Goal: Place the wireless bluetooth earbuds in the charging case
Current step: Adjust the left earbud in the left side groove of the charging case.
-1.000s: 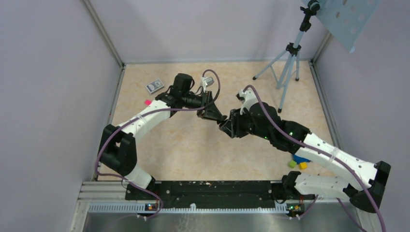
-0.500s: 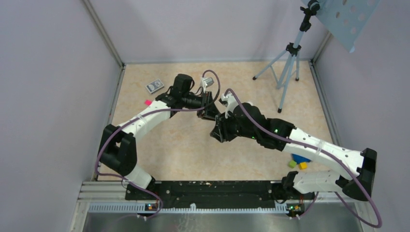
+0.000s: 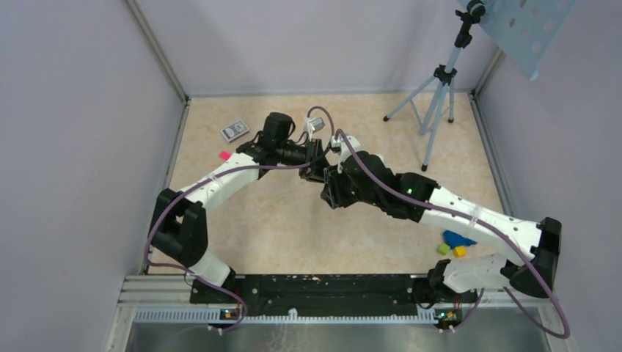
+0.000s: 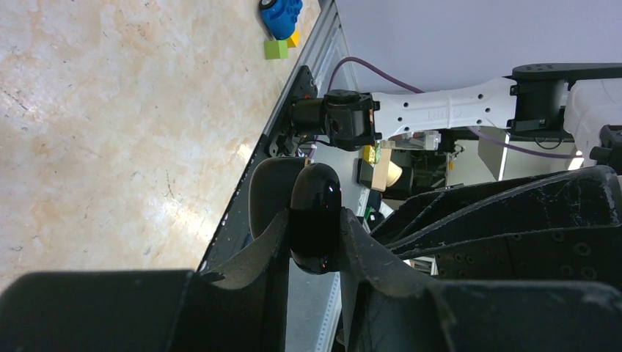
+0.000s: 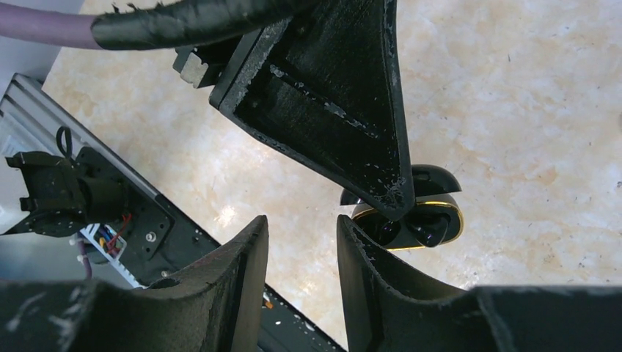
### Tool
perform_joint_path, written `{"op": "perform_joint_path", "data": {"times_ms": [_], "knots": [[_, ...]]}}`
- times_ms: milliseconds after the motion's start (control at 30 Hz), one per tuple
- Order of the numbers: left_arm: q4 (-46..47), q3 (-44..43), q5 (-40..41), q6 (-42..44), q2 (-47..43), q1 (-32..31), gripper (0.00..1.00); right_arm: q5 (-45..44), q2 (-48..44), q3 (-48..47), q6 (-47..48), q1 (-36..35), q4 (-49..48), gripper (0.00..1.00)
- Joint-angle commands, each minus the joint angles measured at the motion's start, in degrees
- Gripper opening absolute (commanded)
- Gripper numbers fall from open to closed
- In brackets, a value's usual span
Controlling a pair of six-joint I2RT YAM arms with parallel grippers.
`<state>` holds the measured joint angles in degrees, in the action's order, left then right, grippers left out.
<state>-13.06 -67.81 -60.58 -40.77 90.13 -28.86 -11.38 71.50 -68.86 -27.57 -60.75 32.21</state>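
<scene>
My left gripper [image 4: 315, 224] is shut on the charging case [image 4: 315, 205], a glossy black pebble held above the table with its lid [image 4: 265, 192] swung open. In the right wrist view the case [image 5: 422, 224] shows a gold rim and two dark glossy hollows, partly behind a left finger [image 5: 330, 95]. My right gripper [image 5: 302, 220] is open and empty, just beside and below the case. In the top view the left gripper [image 3: 320, 170] and right gripper [image 3: 330, 192] nearly touch, and the case is hidden between them. No white earbuds are in view.
A tripod [image 3: 433, 110] stands at the back right. A small grey box [image 3: 235, 130] and a pink bit [image 3: 224, 155] lie at the back left. A blue toy car and green and yellow blocks [image 3: 455, 244] lie near the right arm, also in the left wrist view [image 4: 281, 15].
My right arm has swung left and its gripper has closed in on the left gripper. The left arm has held still with the case.
</scene>
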Motion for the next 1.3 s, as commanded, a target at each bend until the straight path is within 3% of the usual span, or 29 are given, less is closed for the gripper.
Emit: {"op": "perform_joint_path", "data": {"times_ms": [0, 367, 733, 867, 1267], "knots": [[2.8, 0.1, -1.5, -0.2, -2.3, 0.2, 0.00, -1.3, -0.3, -2.5, 0.6, -0.6, 2.4, 0.39], [2.5, 0.2, -1.4, -0.1, -2.3, 0.1, 0.00, 1.3, -2.2, -2.9, 1.8, -1.6, 1.1, 0.40], [2.5, -0.3, -0.9, -1.7, -1.9, 0.2, 0.00, -16.8, -5.7, -3.6, 1.9, -5.3, 9.1, 0.37], [2.5, -0.4, -0.7, -1.8, -1.8, 0.2, 0.00, -17.2, -4.0, -4.8, 0.0, -5.3, 10.2, 0.32], [2.2, -0.4, -0.7, -1.7, -1.8, 0.1, 0.00, -13.2, -0.6, -4.9, 2.4, -5.3, 6.6, 0.32]]}}
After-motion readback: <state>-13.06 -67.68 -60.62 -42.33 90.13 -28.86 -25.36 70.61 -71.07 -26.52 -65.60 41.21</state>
